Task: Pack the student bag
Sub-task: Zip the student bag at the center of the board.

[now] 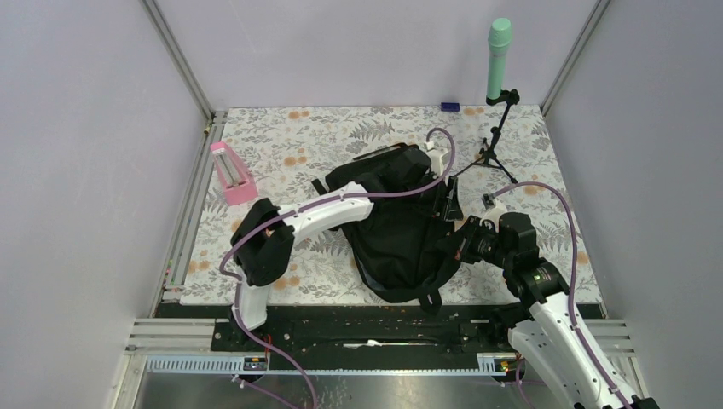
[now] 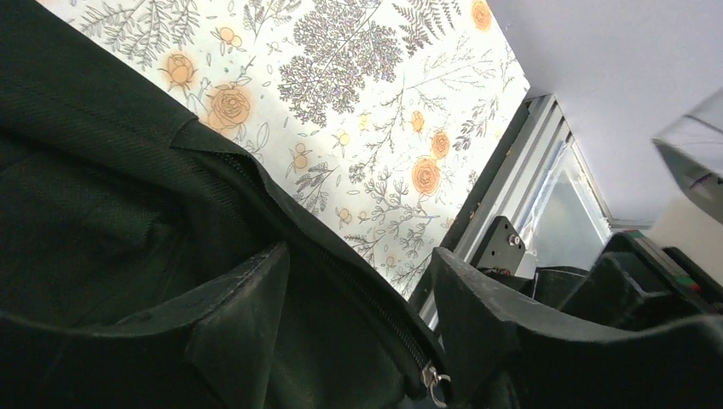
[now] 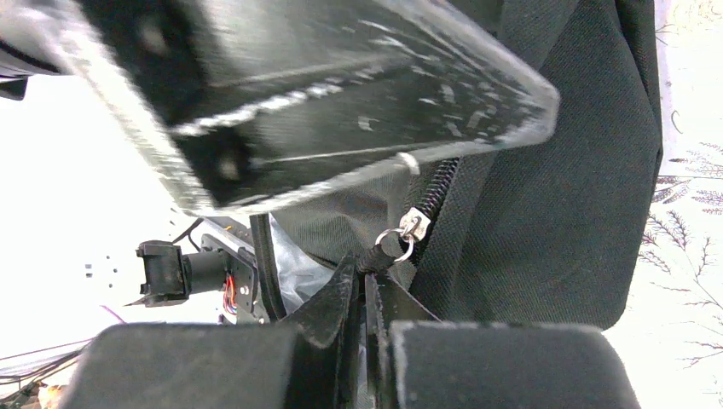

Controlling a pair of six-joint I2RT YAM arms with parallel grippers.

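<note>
The student bag (image 1: 401,234), a black backpack, lies in the middle of the floral mat. My left arm reaches over it to its right side. There my left gripper (image 2: 358,294) stands open, its fingers (image 2: 243,298) straddling the bag's zip edge (image 2: 341,256), with the metal slider (image 2: 436,385) low between them. At the bag's right edge, my right gripper (image 3: 367,281) is shut on the black zip pull cord just below the slider's ring (image 3: 399,243). Black fabric (image 3: 546,187) fills the right of that view. What is inside the bag is hidden.
A pink holder (image 1: 232,173) stands at the mat's left edge. A mint cylinder on a small black tripod (image 1: 499,60) stands at the back right, with a small blue thing (image 1: 450,106) by the back wall. A blurred finger of my left gripper hangs close above my right fingers.
</note>
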